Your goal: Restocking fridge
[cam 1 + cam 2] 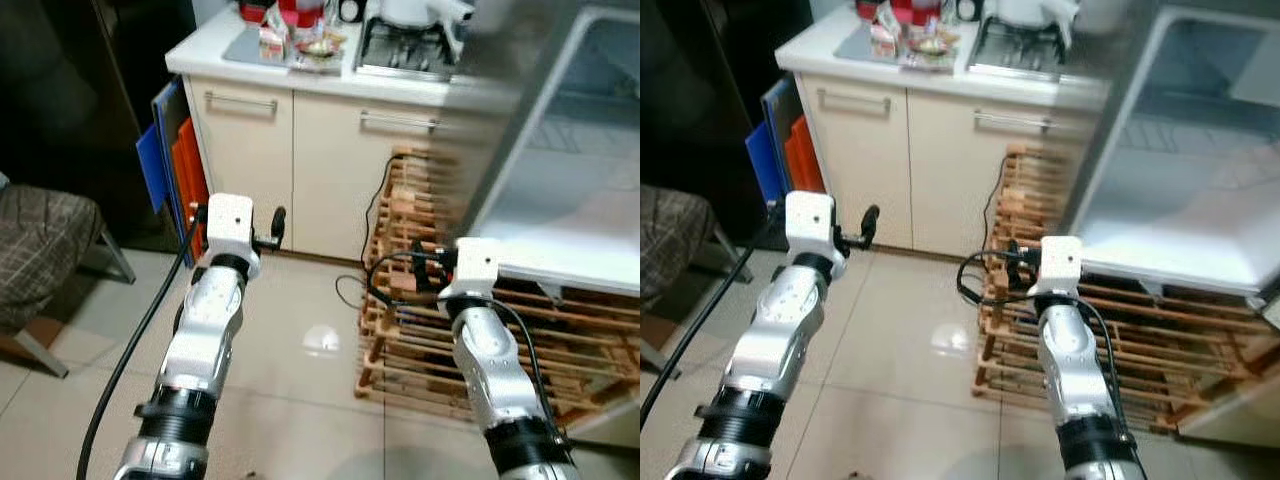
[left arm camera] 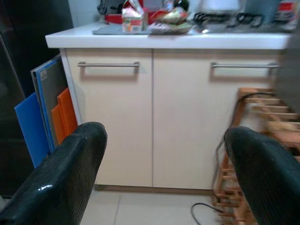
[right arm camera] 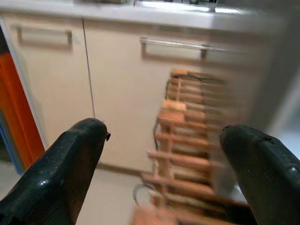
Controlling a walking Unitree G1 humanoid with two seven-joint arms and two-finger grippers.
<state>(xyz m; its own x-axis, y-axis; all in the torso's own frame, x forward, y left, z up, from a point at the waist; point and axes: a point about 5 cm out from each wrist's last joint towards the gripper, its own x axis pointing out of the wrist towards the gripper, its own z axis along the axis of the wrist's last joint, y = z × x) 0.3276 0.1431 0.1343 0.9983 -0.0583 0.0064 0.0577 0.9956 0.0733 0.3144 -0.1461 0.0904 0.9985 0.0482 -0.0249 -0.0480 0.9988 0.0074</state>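
Two tools held apart and empty, left tool [image 2: 164, 178], right tool [image 3: 164, 178], facing cream cabinet [image 1: 300, 150], fridge door [image 1: 560, 190] open

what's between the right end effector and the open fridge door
A wooden rack with a black cable draped over it stands on the floor just ahead of the right end effector, beside and partly under the open fridge door. The end effector is open and empty.

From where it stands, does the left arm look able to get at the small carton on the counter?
Probably not yet: the left gripper, open, is held level at about counter height, still back from the cabinet and the carton.
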